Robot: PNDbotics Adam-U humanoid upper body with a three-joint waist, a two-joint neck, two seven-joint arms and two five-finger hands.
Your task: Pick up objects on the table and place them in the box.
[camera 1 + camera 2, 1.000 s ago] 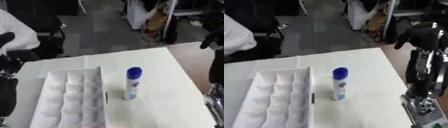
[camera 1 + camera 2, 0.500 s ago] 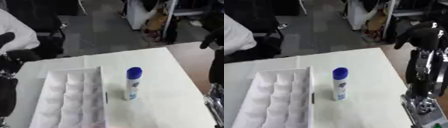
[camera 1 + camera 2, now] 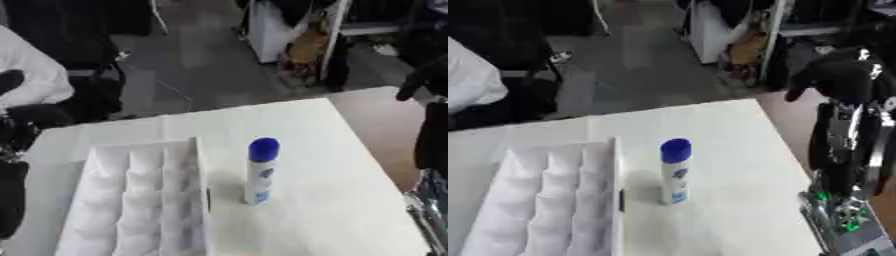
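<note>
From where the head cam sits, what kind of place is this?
Probably a lab or workshop test bench. A white table carries only a white divided box and an upright bottle with a blue cap; behind it are bare grey floor and cluttered equipment.

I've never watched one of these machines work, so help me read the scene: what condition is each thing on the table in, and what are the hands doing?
Bottle: upright on the table, blue cap on, just right of the box, untouched.
Divided white box: open, the compartments that show look empty.
Right robot hand: raised above the table's right edge, fingers curled, holding nothing.
Left robot hand: dark shape at the left edge, fingers unclear.
</note>
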